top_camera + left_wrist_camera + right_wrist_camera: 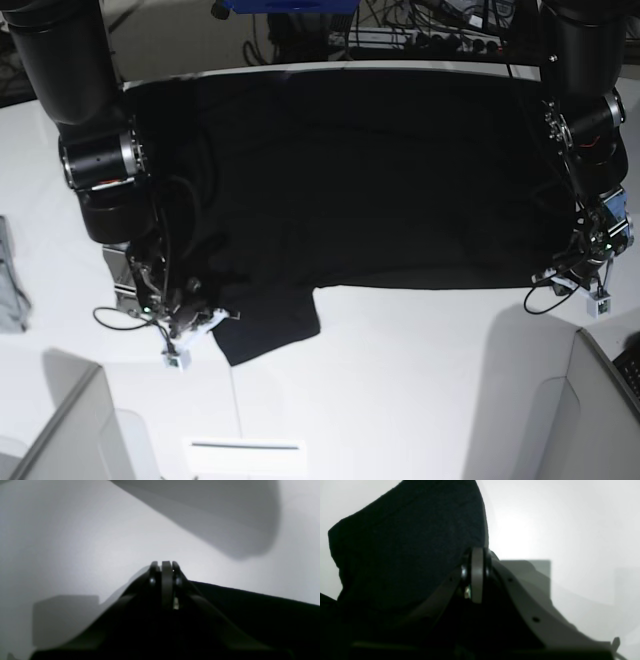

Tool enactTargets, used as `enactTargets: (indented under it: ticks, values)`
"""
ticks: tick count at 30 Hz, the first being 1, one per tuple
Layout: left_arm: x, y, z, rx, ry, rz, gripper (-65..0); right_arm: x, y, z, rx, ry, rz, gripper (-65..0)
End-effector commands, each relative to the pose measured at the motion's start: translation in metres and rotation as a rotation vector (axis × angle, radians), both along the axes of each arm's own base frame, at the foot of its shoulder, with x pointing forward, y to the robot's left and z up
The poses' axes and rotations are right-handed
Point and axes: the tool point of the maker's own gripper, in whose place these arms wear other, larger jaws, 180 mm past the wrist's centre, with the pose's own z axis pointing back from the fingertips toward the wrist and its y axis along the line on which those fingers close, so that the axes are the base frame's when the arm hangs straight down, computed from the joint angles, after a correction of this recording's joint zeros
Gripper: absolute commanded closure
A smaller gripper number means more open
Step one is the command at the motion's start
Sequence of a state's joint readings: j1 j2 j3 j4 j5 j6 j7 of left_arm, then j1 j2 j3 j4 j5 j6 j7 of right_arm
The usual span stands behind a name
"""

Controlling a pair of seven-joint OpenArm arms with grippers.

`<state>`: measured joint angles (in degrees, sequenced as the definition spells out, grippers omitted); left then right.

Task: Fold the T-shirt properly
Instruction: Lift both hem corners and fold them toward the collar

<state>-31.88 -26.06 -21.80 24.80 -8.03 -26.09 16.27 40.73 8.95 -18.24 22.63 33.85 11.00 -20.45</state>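
Note:
The black T-shirt (370, 180) lies spread on the white table (420, 380), plain side up, with one sleeve (265, 325) sticking out at the front left. My right gripper (195, 322) sits at that sleeve; in the right wrist view its jaws (477, 555) are shut and the black cloth (407, 542) bulges up beside them. My left gripper (572, 272) is at the shirt's front right corner; in the left wrist view it (165, 563) is shut, with the cloth's edge (250, 610) running off from under it.
A small grey cloth (10, 280) lies at the table's left edge. Grey divider panels stand at the front left (70, 430) and front right (600, 410). Cables and a power strip (420, 40) lie behind the table.

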Motion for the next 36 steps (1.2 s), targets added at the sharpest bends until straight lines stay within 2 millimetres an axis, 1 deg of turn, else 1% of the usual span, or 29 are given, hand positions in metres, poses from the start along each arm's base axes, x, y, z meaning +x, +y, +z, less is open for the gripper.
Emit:
enactTargets:
  ticks: [1, 6, 7, 9, 11, 14, 16, 18, 20, 21, 22, 23, 24, 26, 27, 28, 31, 32, 34, 36]
  values:
    - [0.007, 0.007, 0.013, 0.011, -0.016, -0.002, 0.0, 0.002, -0.004, 0.002, -0.022, 0.007, 0.004, 0.0]
    - [0.007, 0.007, 0.013, 0.01, -0.017, -0.001, 0.0, 0.005, -0.005, 0.004, -0.019, -0.015, -0.006, 0.0]
    - [0.009, 0.007, 0.016, 0.012, -0.025, 0.0, 0.0, 0.006, -0.005, 0.005, -0.019, -0.017, -0.006, 0.0]
    - [0.013, 0.011, 0.028, 0.035, -0.058, -0.005, 0.0, 0.006, -0.005, 0.006, -0.019, -0.018, -0.006, 0.0]
    - [0.014, 0.013, 0.037, 0.071, -0.082, -0.02, 0.0, 0.008, -0.004, 0.008, -0.017, -0.024, -0.006, 0.0]
    - [0.013, 0.013, 0.044, 0.1, -0.096, -0.037, 0.0, 0.017, 0.003, 0.022, -0.009, -0.074, 0.011, 0.0]
    - [0.013, 0.014, 0.044, 0.099, -0.095, -0.034, 0.0, 0.018, 0.0, 0.027, -0.013, -0.096, 0.017, 0.0]
    - [0.009, 0.013, 0.04, 0.093, -0.061, -0.036, 0.0, 0.019, 0.003, 0.032, -0.011, -0.119, 0.028, 0.0]
    - [0.012, 0.013, 0.047, 0.104, -0.063, -0.046, 0.0, 0.021, 0.005, 0.037, -0.009, -0.137, 0.034, 0.0]
    - [0.009, 0.013, 0.046, 0.112, -0.058, -0.05, 0.0, 0.022, 0.003, 0.038, -0.015, -0.14, 0.025, 0.0]
    - [0.009, 0.013, 0.048, 0.123, -0.063, -0.056, 0.0, 0.021, -0.005, 0.037, -0.029, -0.138, 0.007, 0.0]
    - [0.008, 0.013, 0.052, 0.138, -0.069, -0.063, 0.0, 0.02, -0.009, 0.038, -0.036, -0.144, -0.002, 0.0]
    - [0.01, 0.013, 0.058, 0.151, -0.077, -0.07, 0.0, 0.021, -0.008, 0.04, -0.038, -0.154, -0.004, 0.0]
    - [0.007, 0.011, 0.061, 0.162, -0.066, -0.081, 0.0, 0.02, -0.007, 0.044, -0.038, -0.172, 0.005, 0.0]
    - [0.006, 0.009, 0.064, 0.157, -0.074, -0.083, 0.0, 0.019, -0.013, 0.045, -0.047, -0.18, 0.004, 0.0]
    - [0.006, 0.007, 0.067, 0.143, -0.087, -0.083, 0.0, 0.019, -0.014, 0.047, -0.05, -0.188, 0.006, 0.0]
    - [0.002, 0.002, 0.074, 0.112, -0.12, -0.084, 0.0, 0.016, -0.015, 0.05, -0.053, -0.205, 0.015, 0.0]
    - [0.0, 0.0, 0.076, 0.111, -0.123, -0.089, 0.0, 0.015, -0.014, 0.051, -0.052, -0.21, 0.019, 0.0]
    - [-0.006, -0.003, 0.074, 0.117, -0.111, -0.099, 0.0, 0.013, -0.02, 0.055, -0.063, -0.229, 0.023, 0.0]
    - [-0.01, -0.005, 0.075, 0.129, -0.111, -0.111, 0.0, 0.01, -0.017, 0.058, -0.061, -0.245, 0.025, 0.0]
